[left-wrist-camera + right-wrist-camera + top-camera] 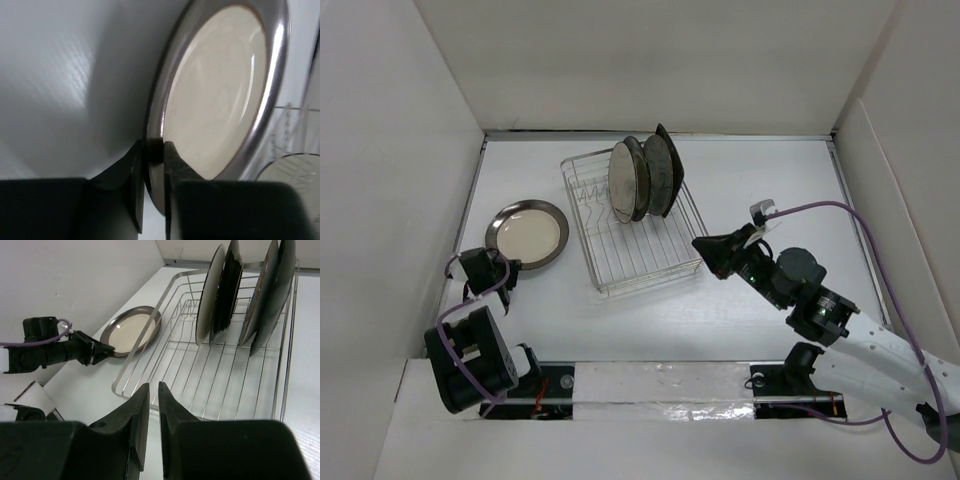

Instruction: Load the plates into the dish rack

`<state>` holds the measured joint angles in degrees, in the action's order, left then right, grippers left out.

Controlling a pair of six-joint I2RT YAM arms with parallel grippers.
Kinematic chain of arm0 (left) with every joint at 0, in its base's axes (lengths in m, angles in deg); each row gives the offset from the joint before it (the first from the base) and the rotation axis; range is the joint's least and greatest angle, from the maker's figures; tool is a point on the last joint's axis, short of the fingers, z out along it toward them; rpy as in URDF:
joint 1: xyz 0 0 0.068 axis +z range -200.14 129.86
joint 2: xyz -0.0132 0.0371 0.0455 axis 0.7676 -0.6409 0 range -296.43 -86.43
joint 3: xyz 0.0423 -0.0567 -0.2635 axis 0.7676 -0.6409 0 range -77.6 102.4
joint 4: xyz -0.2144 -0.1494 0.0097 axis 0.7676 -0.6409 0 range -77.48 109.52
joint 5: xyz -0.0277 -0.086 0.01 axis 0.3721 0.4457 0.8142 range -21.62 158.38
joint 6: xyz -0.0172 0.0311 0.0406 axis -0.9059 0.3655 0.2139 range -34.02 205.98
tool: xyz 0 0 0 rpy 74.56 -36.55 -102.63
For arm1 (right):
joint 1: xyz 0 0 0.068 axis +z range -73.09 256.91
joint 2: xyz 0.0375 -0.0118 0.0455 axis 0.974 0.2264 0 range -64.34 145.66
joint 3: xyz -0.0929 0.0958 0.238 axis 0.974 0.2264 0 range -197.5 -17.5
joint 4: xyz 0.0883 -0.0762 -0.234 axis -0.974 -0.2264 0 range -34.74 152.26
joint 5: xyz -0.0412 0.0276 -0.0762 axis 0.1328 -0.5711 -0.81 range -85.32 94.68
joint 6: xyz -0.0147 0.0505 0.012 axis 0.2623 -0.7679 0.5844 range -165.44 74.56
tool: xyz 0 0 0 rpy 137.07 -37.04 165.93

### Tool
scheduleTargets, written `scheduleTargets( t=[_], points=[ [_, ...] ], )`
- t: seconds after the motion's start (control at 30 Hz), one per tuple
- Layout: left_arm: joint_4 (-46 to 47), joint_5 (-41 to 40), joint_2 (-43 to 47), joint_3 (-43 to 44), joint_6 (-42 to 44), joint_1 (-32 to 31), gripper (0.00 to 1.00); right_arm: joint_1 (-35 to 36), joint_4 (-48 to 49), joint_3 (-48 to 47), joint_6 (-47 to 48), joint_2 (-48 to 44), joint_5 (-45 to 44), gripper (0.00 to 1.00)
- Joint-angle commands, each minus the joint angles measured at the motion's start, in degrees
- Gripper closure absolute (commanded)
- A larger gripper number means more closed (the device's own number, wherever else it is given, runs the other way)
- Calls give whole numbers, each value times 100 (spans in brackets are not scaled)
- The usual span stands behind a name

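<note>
A round cream plate (pixel 527 233) with a dark metallic rim lies flat on the table left of the dish rack (pixel 638 262). My left gripper (pixel 509 267) is at its near edge, shut on the rim. In the left wrist view one finger sits over the cream plate (pixel 220 90) and the other under it, with the left gripper (pixel 154 150) pinching the rim. Several plates (pixel 642 178) stand upright between the rack's far dividers. My right gripper (pixel 703 243) hovers at the rack's near right corner. The right gripper (pixel 154 387) is shut with nothing between its fingers.
White walls enclose the table on the left, back and right. The near half of the dish rack (pixel 225 385) holds no plates. The right arm's purple cable (pixel 840 208) arcs above the table's right side. From the right wrist, the cream plate (pixel 131 332) and left gripper (pixel 102 351) show.
</note>
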<state>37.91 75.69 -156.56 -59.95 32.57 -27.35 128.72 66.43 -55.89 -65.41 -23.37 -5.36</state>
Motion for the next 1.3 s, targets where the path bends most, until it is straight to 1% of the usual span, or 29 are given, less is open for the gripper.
scheduleTargets(
  t=[0.0,0.1,0.13,0.2,0.23,0.3,0.33,0.37,0.43,0.47,0.53,0.57,0.7,0.77,0.8,0.83,0.87,0.9,0.93,0.97,1.03,1.13,1.2,1.27],
  points=[
    [314,87,86,-227,-240,7,100,-31,146,16,-7,-54,-15,82],
    [-28,-194,665,-148,-197,7,100,-31,172,33,-7,-80,-33,82],
    [-177,-386,1059,-52,-144,7,100,-31,164,34,-7,-63,-50,82],
    [-651,-546,1491,132,14,7,100,-31,190,42,-16,-54,-42,82],
    [-835,-677,1946,377,102,7,100,-31,225,51,-16,-45,-24,82],
    [-1170,-879,2370,651,470,-54,100,-31,295,60,-7,16,-15,81],
    [-1284,-1089,2633,1009,637,-229,100,-31,330,60,1,42,20,80],
    [-1416,-1265,2714,1186,874,-379,100,-31,400,60,10,86,37,71],
    [-1444,-1250,3003,1459,1007,-450,100,-31,419,-36,54,244,195,59],
    [-1339,-1258,3092,1522,1034,-503,100,-31,392,-98,72,306,265,48],
    [-1321,-1328,3189,1801,1218,-590,100,-31,418,-282,98,446,537,38],
    [-1277,-1355,3198,1899,1271,-722,100,-31,471,-335,81,499,608,30],
    [-1233,-1452,3251,2558,1578,-1144,100,-31,559,-651,2,824,819,14],
    [-1180,-1321,3365,2866,1649,-1328,100,-31,620,-906,-42,1149,855,8],
    [-1145,-1242,3383,2936,1667,-1495,100,-31,629,-1020,-60,1280,881,7],
    [-1128,-997,3426,2998,1650,-1566,100,-31,656,-1143,-69,1404,960,7],
    [-1093,-847,3453,2981,1658,-1628,100,-31,752,-1379,-86,1683,960,6],
    [-901,-610,3497,2929,1667,-1680,100,-31,831,-1495,-112,1825,960,5],
    [-812,-173,3558,2772,1641,-1751,100,-31,927,-1600,-139,1975,1143,4],
    [-715,14,3602,2675,1597,-1751,100,-31,981,-1880,-148,2298,1145,4],
    [-408,488,3734,2412,1579,-1813,100,-31,964,-2197,-95,2651,1101,4],
    [-82,989,3874,2121,1491,-1953,100,-162,919,-2751,-52,3267,1118,3],
    [15,1158,3901,2050,1439,-2024,100,-302,622,-3163,45,3600,1031,3],
    [164,1412,3902,2032,1403,-2216,100,-443,577,-3262,72,3733,1031,2]
  ],
)
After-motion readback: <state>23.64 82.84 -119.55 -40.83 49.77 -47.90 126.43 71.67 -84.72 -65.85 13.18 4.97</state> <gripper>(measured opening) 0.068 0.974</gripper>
